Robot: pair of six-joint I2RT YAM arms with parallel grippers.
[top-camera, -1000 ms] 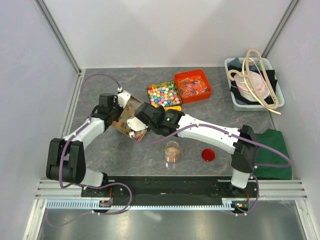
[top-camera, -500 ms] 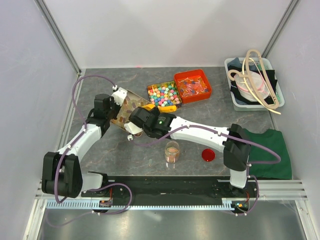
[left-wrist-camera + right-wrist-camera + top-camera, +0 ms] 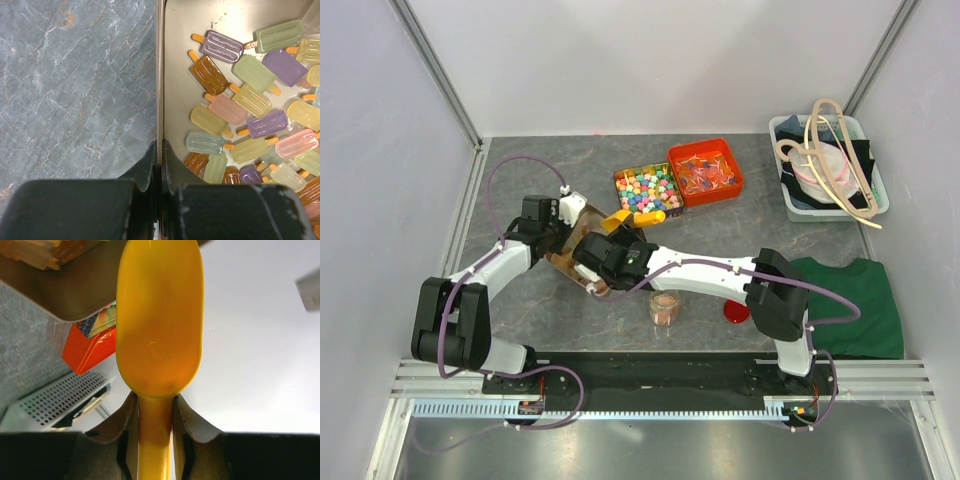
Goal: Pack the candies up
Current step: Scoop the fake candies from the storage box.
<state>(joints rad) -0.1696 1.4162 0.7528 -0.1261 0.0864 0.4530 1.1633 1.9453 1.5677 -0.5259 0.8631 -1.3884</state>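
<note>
The candies [image 3: 250,125] are small flat translucent popsicle shapes in pale orange, yellow, pink, green and purple. They lie in a metal tin [image 3: 180,60]. My left gripper [image 3: 160,150] is shut on the tin's side wall. In the top view the left gripper [image 3: 558,216] holds the tin [image 3: 568,250] tilted at the centre left. My right gripper [image 3: 155,410] is shut on the handle of a yellow scoop [image 3: 159,315], whose bowl points left over the tin's back right edge. In the top view the right gripper [image 3: 610,238] is against the tin's right side. A glass jar [image 3: 665,307] holding some candies stands in front.
A red lid [image 3: 735,312] lies right of the jar. A tin of bright multicoloured candies [image 3: 647,188] and an orange-red box [image 3: 706,172] sit behind. A bin with hangers [image 3: 828,170] is at the back right, and a green cloth [image 3: 855,295] is at the right.
The left gripper raised the tin toward the back, then brought it down and nearer again. The right gripper has turned, keeping the scoop by the tin.
</note>
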